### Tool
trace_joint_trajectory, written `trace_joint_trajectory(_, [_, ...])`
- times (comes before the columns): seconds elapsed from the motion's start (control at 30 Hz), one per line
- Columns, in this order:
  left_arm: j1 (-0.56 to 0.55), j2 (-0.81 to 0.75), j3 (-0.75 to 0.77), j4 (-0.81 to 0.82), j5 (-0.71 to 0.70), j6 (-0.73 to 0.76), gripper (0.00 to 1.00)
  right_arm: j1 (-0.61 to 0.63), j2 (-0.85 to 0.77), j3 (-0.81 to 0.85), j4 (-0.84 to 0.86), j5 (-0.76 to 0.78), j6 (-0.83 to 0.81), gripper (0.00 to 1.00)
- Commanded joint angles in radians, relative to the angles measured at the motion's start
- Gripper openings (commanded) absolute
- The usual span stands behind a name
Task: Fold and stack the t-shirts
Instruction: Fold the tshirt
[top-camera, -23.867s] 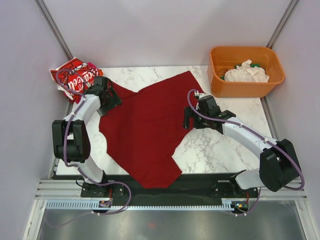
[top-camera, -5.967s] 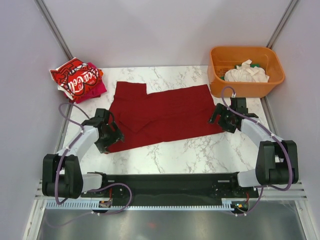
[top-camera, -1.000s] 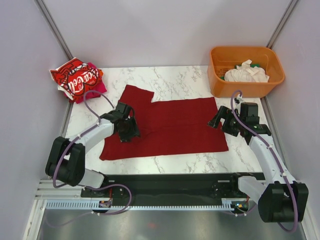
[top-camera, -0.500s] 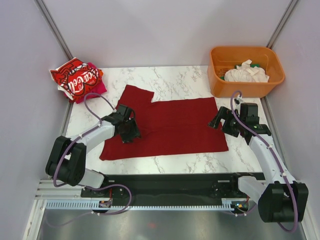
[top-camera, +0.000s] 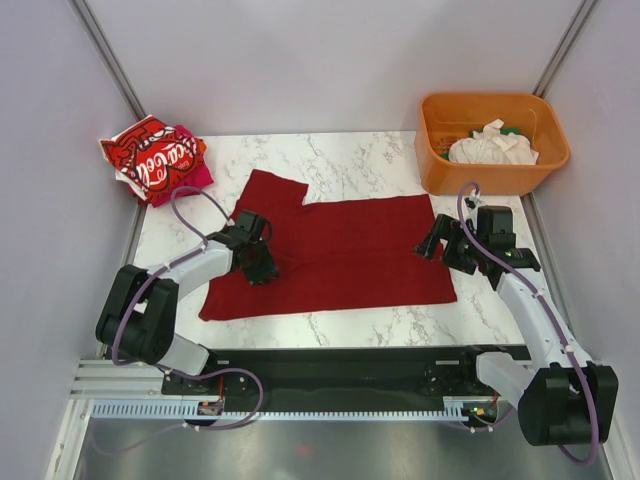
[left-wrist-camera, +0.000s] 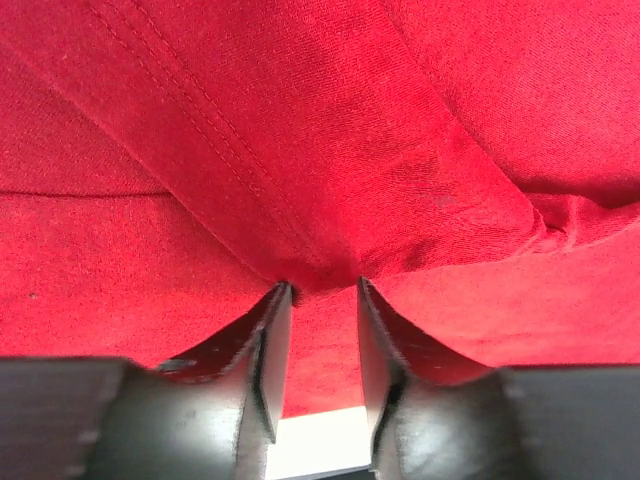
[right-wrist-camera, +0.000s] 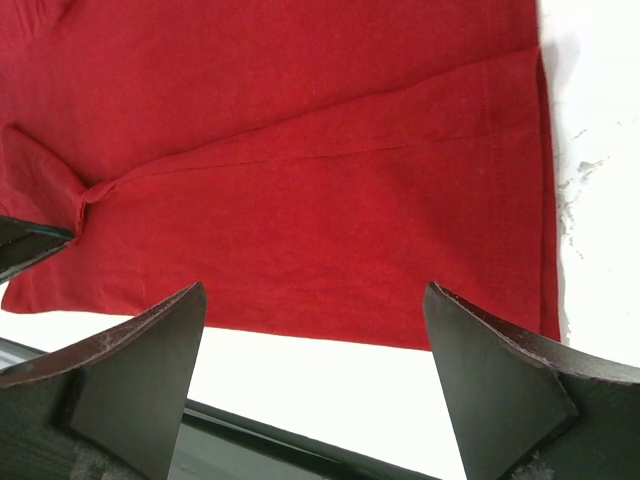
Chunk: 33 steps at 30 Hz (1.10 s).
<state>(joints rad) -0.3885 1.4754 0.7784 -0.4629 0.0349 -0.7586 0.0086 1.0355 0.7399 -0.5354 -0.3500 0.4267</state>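
Observation:
The dark red t-shirt (top-camera: 345, 250) lies folded into a wide band across the marble table, one sleeve pointing to the back left. My left gripper (top-camera: 262, 268) presses down on its left part; in the left wrist view (left-wrist-camera: 322, 290) the jaws stand narrow with a puckered ridge of the red cloth (left-wrist-camera: 330, 150) pinched between the tips. My right gripper (top-camera: 432, 243) hovers wide open over the shirt's right edge (right-wrist-camera: 300, 180), holding nothing. A bright red t-shirt with white lettering (top-camera: 152, 155) sits folded on a magenta one (top-camera: 192, 180) at the back left.
An orange tub (top-camera: 432, 150) at the back right holds a crumpled white t-shirt (top-camera: 490, 145). The table's near edge and black rail (right-wrist-camera: 250, 430) run just below the shirt's hem. Grey walls close in the left, right and back sides.
My left gripper's jaws have narrowed onto the cloth, gathering a small ridge, and the left arm has moved across and down. The right arm has also moved, and the shirt has gone from spread out to folded into a band.

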Motion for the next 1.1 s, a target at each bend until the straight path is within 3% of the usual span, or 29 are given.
trace_joint_trajectory(0.0, [-0.004,0.013,-0.005,0.035,-0.026,-0.021,0.38,0.011,-0.006,0.006,0.006,0.014,-0.019,0.98])
trace_joint_trajectory(0.33, [-0.004,-0.021,-0.002,0.038,-0.012,-0.012,0.03,0.011,-0.008,0.004,0.005,0.025,-0.02,0.98])
trace_joint_trajectory(0.6, [-0.004,-0.03,0.071,0.006,-0.018,0.03,0.02,0.014,-0.009,0.009,0.003,0.028,-0.02,0.98])
trace_joint_trajectory(0.73, [-0.004,0.011,0.18,-0.034,-0.062,0.074,0.02,0.014,-0.006,0.009,0.005,0.029,-0.022,0.98])
trace_joint_trajectory(1.07, [-0.004,0.315,0.536,-0.102,-0.086,0.185,0.03,0.013,0.001,0.013,0.009,0.032,-0.023,0.98])
